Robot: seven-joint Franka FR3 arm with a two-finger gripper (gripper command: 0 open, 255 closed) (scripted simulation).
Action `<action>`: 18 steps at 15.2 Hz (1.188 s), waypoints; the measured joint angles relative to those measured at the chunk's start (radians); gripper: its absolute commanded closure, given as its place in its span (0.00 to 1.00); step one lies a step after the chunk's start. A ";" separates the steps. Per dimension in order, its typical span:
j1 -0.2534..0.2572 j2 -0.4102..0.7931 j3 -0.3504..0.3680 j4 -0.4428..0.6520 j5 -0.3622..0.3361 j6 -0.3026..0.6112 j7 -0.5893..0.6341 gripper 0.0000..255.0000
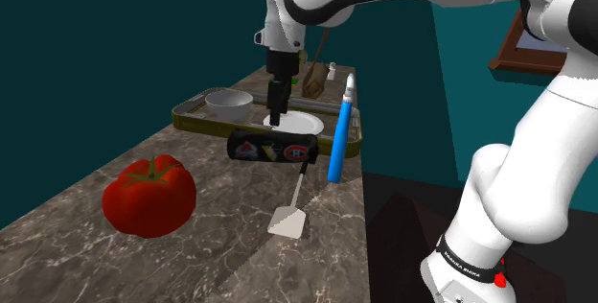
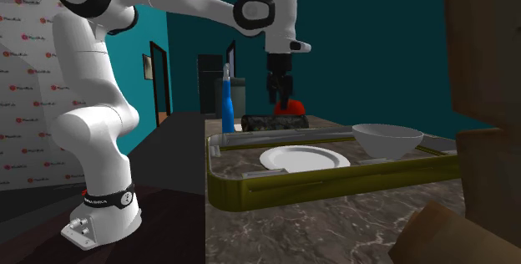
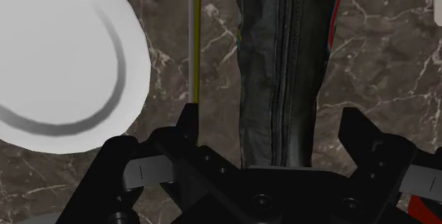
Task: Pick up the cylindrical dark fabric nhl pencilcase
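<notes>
The cylindrical dark fabric pencil case with team logos [image 1: 271, 148] lies on its side on the brown marble counter [image 1: 192, 263], just beside the near rim of the olive tray [image 1: 196, 119], which holds a round white plate [image 1: 299, 122] and a white bowl [image 1: 228, 102]. The black two-finger gripper [image 1: 277, 111] hangs over the case, fingers spread wide on either side of its zipper, touching nothing. A red tomato [image 1: 149, 196] sits nearer, at the shoulder view's left. A white spatula [image 1: 290, 217] lies just in front of the case, and a blue pen-like tool [image 1: 339, 138] stands upright to the case's right.
</notes>
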 measured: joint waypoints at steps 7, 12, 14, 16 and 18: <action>0.022 0.056 0.020 -0.006 0.015 0.050 -0.027 0.00; 0.022 0.063 0.020 -0.043 0.016 0.094 -0.032 1.00; 0.022 0.062 0.020 -0.044 0.016 0.095 -0.033 1.00; 0.022 0.062 0.020 -0.045 0.016 0.096 -0.033 1.00; 0.022 0.062 0.020 -0.045 0.016 0.096 -0.033 1.00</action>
